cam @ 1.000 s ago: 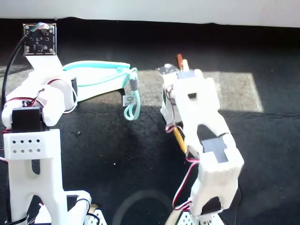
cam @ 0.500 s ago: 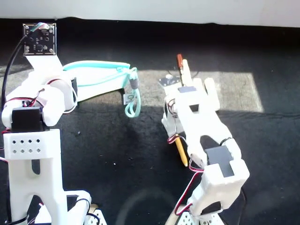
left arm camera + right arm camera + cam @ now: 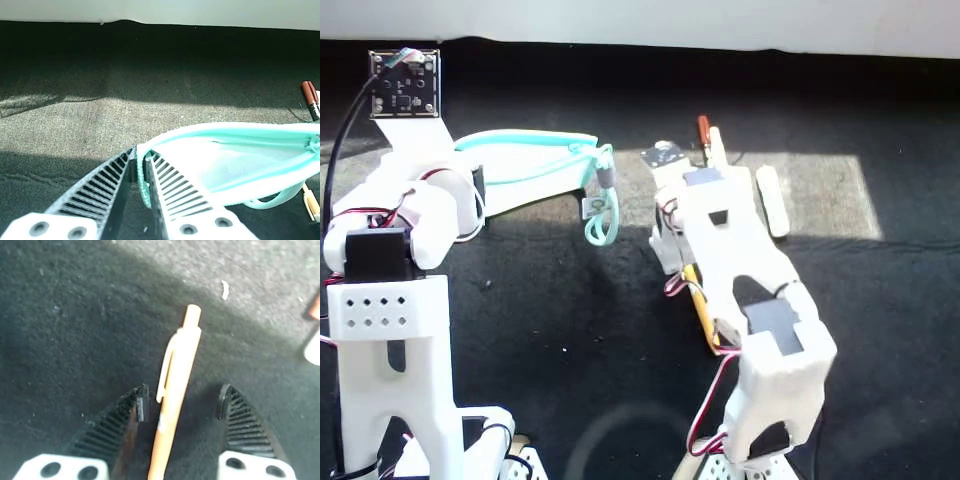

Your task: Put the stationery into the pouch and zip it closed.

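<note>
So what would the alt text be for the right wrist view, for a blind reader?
An orange pen lies on a dark fabric surface between the two ridged black fingers of the open end effector, not gripped.

My high camera looks steeply down from behind both arms over the dark grey carpeted table (image 3: 570,330). My left wrist camera sits close behind my left end effector (image 3: 140,155) and faces the mint-green fabric zip pouch (image 3: 240,155). The high view shares that pouch (image 3: 530,170). My right wrist camera peers down past my right end effector (image 3: 183,392), very near the orange plastic pen (image 3: 175,385). The high view shares this pen (image 3: 703,310) too, near the pouch.
</note>
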You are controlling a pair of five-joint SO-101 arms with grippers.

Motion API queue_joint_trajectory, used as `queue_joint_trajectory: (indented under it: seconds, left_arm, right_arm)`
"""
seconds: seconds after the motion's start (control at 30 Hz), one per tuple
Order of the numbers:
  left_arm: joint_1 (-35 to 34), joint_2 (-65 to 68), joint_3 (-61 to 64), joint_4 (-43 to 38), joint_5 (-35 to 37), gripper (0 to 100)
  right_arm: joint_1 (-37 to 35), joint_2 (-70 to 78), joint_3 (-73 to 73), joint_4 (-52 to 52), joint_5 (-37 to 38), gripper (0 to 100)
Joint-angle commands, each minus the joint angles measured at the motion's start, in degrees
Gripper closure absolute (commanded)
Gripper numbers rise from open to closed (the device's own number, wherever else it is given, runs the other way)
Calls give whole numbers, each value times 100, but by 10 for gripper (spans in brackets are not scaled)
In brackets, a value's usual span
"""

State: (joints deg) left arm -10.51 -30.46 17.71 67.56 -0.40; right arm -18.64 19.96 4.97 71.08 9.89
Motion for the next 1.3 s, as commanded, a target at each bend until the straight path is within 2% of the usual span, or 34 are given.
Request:
queue_joint_trajectory:
  seconds: [0.0, 0.2, 0.33, 0.37, 0.43, 0.57, 0.77, 0.9, 1.03, 1.27]
  left_arm:
    - [110, 57, 224, 0, 0, 992]
    - [110, 31, 523, -18, 0, 992]
    - [110, 31, 523, -18, 0, 992]
    - [110, 31, 523, -18, 0, 992]
    - [110, 31, 523, -18, 0, 992]
    - [110, 31, 523, -18, 0, 992]
    - [119, 31, 523, -9, -9, 992]
    - [119, 75, 532, -9, -18, 992]
    - [119, 75, 523, -9, -18, 992]
    - [119, 75, 523, -9, -9, 992]
  right_arm:
    - [-31, 303, -558, -84, -9, 779]
    - [180, 1015, -1086, -66, 9, 794]
    - [171, 1147, -1262, 66, -9, 998]
    - [163, 1130, -1323, 145, -9, 974]
    - [163, 1033, -1508, 321, -9, 997]
    - [171, 312, -1798, 769, 0, 993]
    - [145, -1947, -2211, 1051, -9, 993]
    - [-48, -3196, -2369, 769, -18, 993]
    - [-611, -3829, -2404, 330, -18, 993]
    - [-1807, -4251, -2369, -1341, -18, 993]
